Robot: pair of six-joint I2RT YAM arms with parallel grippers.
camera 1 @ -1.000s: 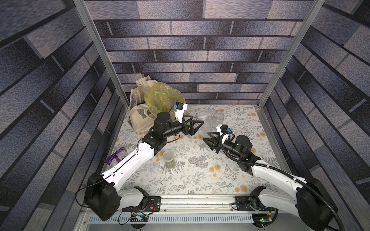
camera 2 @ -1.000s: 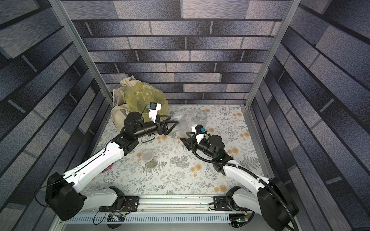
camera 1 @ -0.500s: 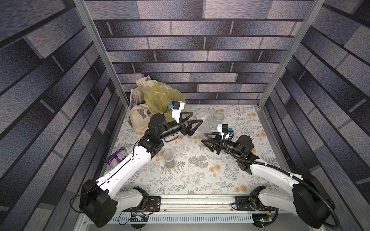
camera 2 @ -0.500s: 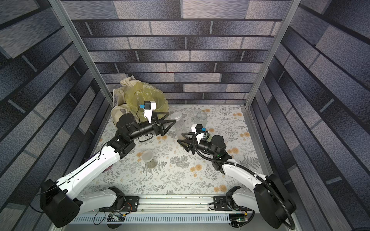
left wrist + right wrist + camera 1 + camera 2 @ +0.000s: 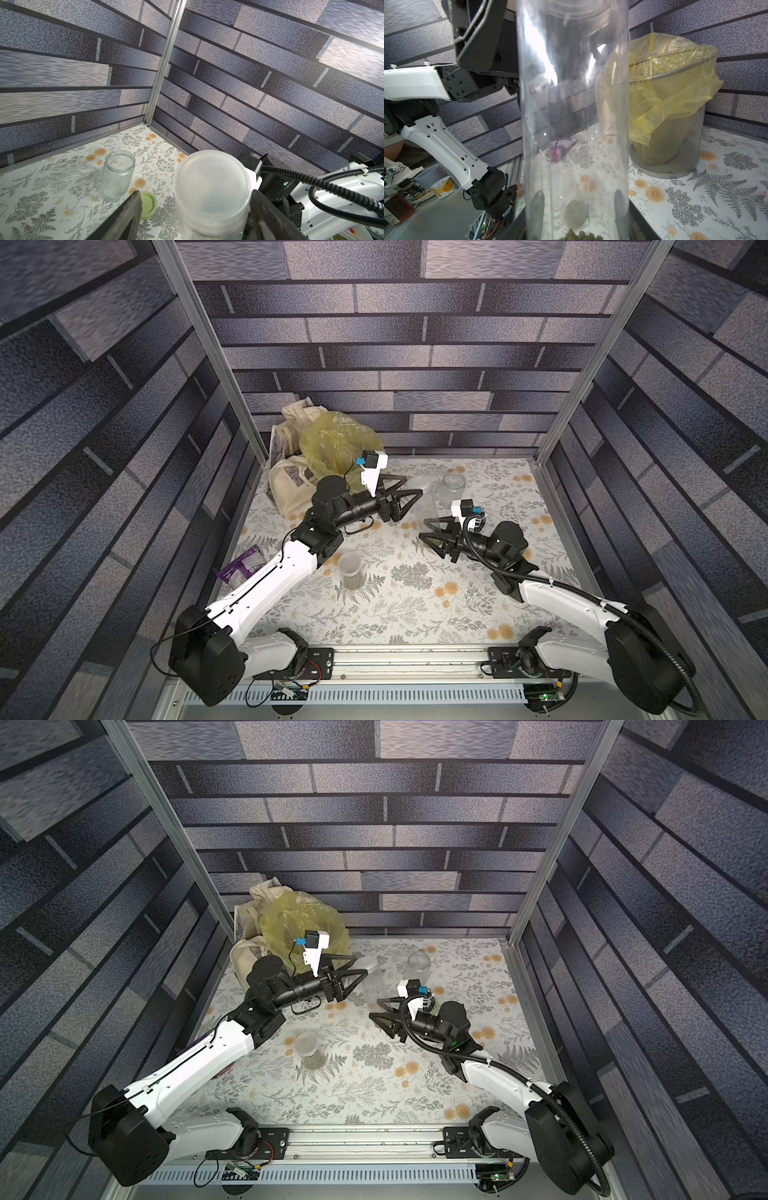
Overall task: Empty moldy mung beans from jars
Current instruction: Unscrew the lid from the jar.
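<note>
Our right gripper (image 5: 579,209) clamps the tall clear jar (image 5: 571,104); our left gripper (image 5: 195,200), jaws parted astride its frosted-white lid (image 5: 209,176), must close and twist.

White arm links (image 5: 286,572), black joints, black tool fingers (image 5: 124,220), corrugated black cable (image 5: 342,200).

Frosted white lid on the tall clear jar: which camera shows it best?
Left wrist: the frosted white lid shows large inside the left gripper. Both top views show a small pale disc. Right wrist shows mostly the tall clear jar.
</note>
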